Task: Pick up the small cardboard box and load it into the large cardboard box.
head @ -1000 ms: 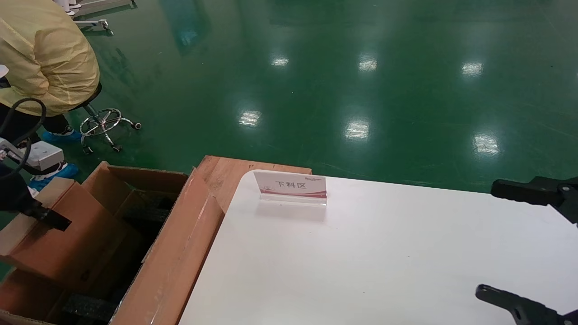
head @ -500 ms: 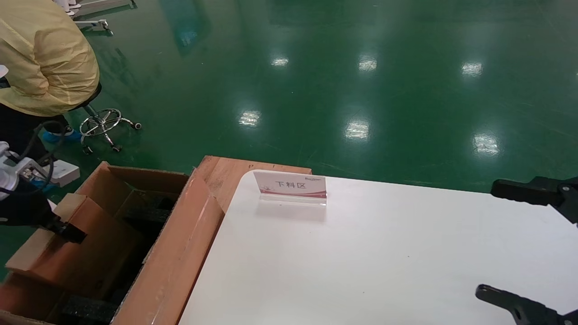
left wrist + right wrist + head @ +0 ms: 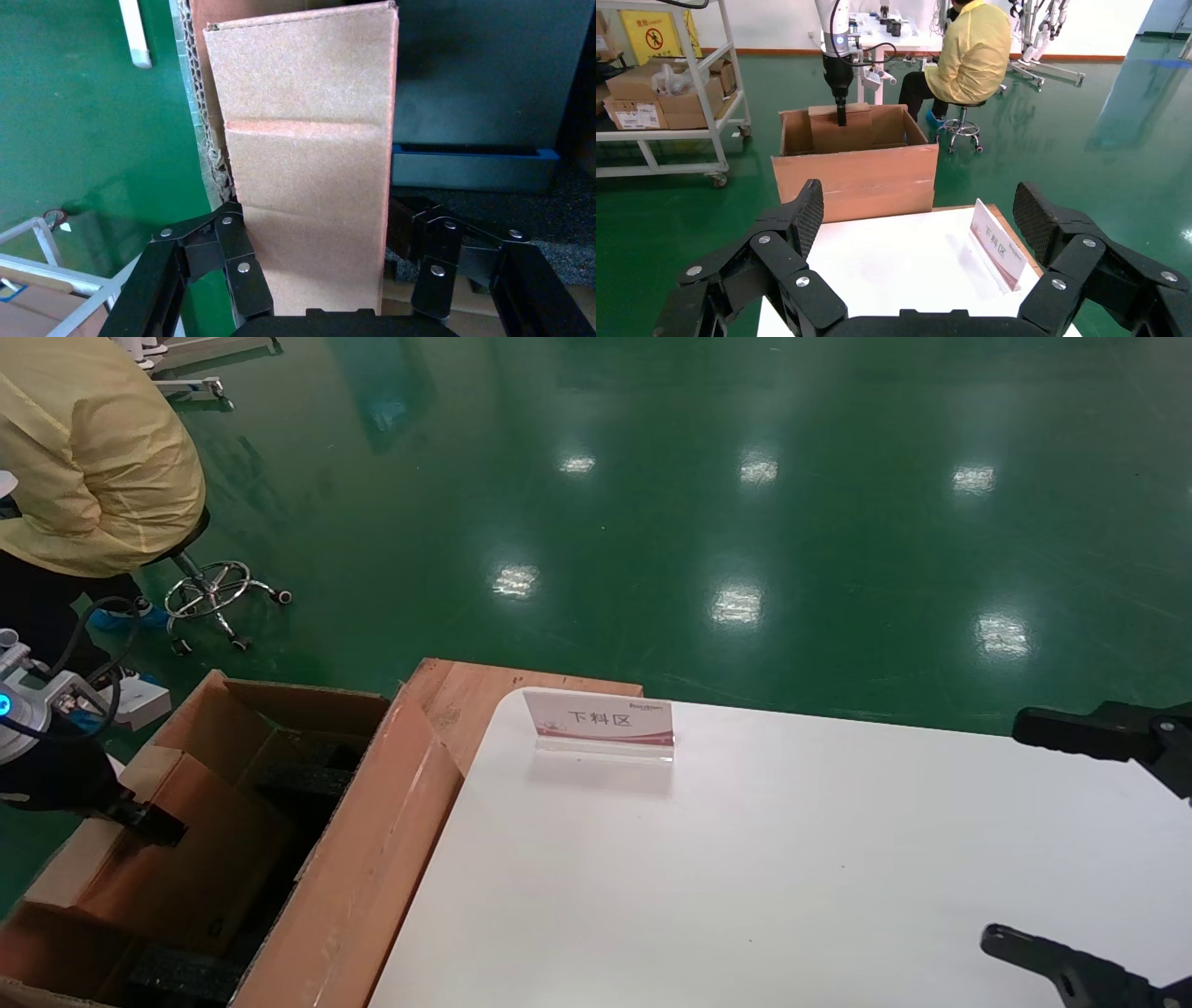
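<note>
The small cardboard box (image 3: 186, 840) stands tilted inside the large cardboard box (image 3: 372, 859), which sits on the floor left of the table. My left gripper (image 3: 149, 826) is at the small box's upper edge, shut on it. In the left wrist view the small box (image 3: 309, 175) fills the space between the fingers of the left gripper (image 3: 313, 232). Black foam (image 3: 182, 975) lies in the large box. My right gripper (image 3: 1001, 831) hangs open over the table's right side, holding nothing. The right wrist view shows the large box (image 3: 856, 182) beyond that open gripper (image 3: 918, 203).
A sign stand (image 3: 601, 721) sits near the far edge of the white table (image 3: 792, 877). A person in yellow (image 3: 93, 449) sits on a stool (image 3: 209, 593) beyond the large box. A shelf cart (image 3: 666, 91) with cartons stands farther off.
My left gripper has gone down with the small box, which now sits lower and deeper inside the large box. The right arm has not moved.
</note>
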Robot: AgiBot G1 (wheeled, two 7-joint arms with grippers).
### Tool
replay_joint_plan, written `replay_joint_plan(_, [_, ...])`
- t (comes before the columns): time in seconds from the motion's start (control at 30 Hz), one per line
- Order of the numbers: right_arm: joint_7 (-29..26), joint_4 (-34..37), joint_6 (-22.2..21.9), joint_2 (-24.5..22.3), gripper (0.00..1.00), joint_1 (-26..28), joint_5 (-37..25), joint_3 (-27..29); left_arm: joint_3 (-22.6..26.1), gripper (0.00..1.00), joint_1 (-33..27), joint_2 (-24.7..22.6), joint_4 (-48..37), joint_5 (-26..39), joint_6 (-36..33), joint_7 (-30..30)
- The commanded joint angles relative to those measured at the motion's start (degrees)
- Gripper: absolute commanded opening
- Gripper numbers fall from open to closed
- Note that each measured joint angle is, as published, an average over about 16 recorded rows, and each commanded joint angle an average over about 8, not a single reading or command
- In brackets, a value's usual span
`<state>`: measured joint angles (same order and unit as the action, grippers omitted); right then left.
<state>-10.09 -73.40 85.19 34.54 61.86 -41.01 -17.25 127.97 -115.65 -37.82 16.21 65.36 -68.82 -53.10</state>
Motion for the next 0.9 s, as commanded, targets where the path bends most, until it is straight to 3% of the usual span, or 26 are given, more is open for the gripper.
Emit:
replay_joint_plan(0.03, [0.0, 0.0, 0.0, 0.0, 1.0, 0.0, 0.0, 0.0, -0.12, 1.0, 0.2, -0.13, -0.4, -0.21, -0.06, 0.11])
replay_joint_plan(0.9, [0.0, 0.0, -0.01, 0.0, 1.0, 0.0, 0.01, 0.0, 0.24, 1.0, -0.61, 0.22, 0.99, 0.53, 0.03, -0.21])
